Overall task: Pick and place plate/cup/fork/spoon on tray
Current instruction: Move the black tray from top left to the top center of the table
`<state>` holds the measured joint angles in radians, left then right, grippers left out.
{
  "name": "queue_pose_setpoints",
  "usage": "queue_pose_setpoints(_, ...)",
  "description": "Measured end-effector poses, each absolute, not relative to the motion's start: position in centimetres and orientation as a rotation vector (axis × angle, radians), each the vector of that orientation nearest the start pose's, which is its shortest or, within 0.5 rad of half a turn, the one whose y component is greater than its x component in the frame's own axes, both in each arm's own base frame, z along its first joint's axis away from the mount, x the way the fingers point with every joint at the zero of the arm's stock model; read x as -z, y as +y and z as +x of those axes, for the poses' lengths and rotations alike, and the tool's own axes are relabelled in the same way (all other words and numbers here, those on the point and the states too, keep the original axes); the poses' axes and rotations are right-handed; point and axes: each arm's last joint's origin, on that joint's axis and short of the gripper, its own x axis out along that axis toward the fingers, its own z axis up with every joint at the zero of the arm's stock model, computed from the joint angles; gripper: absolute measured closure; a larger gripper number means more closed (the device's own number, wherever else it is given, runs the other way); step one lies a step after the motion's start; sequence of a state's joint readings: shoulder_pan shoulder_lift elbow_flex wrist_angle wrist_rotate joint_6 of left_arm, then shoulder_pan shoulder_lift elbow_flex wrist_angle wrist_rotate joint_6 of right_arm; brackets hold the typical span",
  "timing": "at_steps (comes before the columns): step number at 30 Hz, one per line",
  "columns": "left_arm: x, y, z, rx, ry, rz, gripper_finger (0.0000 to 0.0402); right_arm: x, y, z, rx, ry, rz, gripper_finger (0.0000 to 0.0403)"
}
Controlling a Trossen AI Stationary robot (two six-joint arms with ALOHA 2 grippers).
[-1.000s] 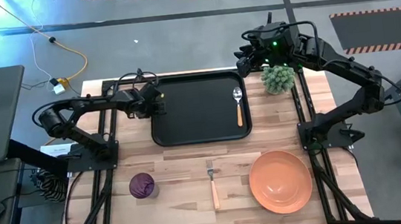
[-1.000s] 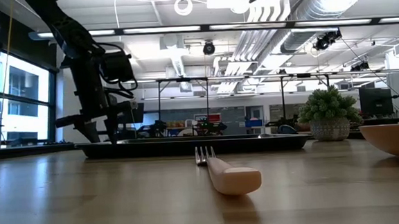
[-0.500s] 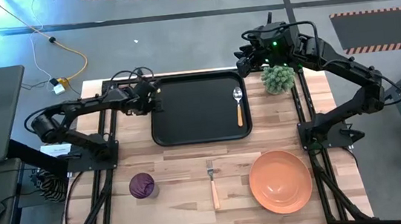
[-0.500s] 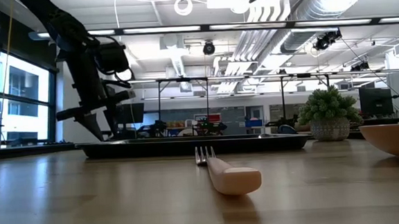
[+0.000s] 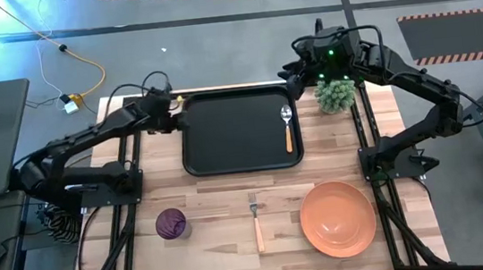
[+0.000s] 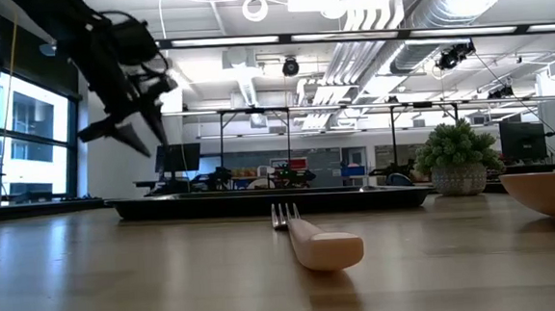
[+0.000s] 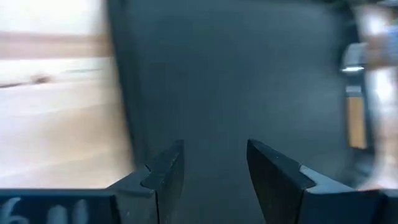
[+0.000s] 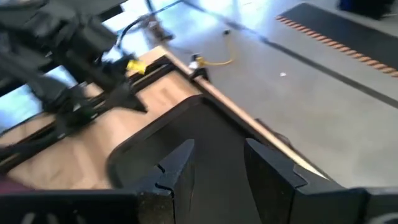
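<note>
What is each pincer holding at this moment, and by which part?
Nothing. The left pincer is open and empty by the tray; the right pincer is open and empty too. The spoon lies on the tray.

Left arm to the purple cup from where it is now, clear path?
Probably yes. The left claw is open and empty, up by the tray's far-left corner. The cup stands alone on bare wood on that arm's side, nothing between them.
</note>
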<state>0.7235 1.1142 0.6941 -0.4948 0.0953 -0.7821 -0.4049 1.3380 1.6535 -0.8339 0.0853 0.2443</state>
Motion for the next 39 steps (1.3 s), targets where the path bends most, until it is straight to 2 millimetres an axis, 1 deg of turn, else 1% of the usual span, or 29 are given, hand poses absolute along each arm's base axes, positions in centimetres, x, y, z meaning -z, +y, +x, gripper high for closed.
queue_pose_setpoints(3, -23.5, 13.2, 15.7, -0.820, 0.498, -1.064, 0.0238, -44.5, -10.3, 23.6, 0.508, 0.457, 0.346, 0.0273)
queue_pose_setpoints(8, -26.2, 12.1, 15.3, -0.718, 0.319, -0.989, 0.0238, -44.3, -9.7, 23.7, 0.488, 0.451, 0.510, 0.0273)
queue_pose_setpoints(12, -28.2, 11.4, 15.1, -0.615, 0.189, -0.896, 0.0238, -44.4, -8.2, 24.3, 0.397, 0.447, 0.594, 0.0273)
queue_pose_setpoints(17, -30.1, 10.7, 14.9, -0.394, 0.103, -0.812, 0.0238, -45.1, -5.7, 25.4, 0.319, 0.383, 0.661, 0.0273)
queue_pose_setpoints(22, -30.6, 10.1, 14.8, -0.274, 0.108, -0.791, 0.0238, -45.7, -2.9, 26.3, 0.310, 0.299, 0.704, 0.0273)
queue_pose_setpoints(27, -30.6, 9.8, 14.8, -0.160, 0.142, -0.807, 0.0238, -45.2, 0.0, 27.7, 0.310, 0.290, 0.776, 0.0273)
queue_pose_setpoints(30, -30.6, 9.7, 14.8, -0.118, 0.153, -0.813, 0.0238, -44.7, 1.7, 28.9, 0.281, 0.285, 0.804, 0.0273)
queue_pose_setpoints(36, -30.7, 9.5, 14.8, -0.056, 0.165, -0.895, 0.0238, -44.6, 4.4, 31.6, 0.184, 0.183, 0.829, 0.0273)
queue_pose_setpoints(39, -30.7, 9.3, 14.8, 0.019, 0.192, -0.949, 0.0238, -44.7, 5.6, 32.4, 0.128, 0.134, 0.839, 0.0273)
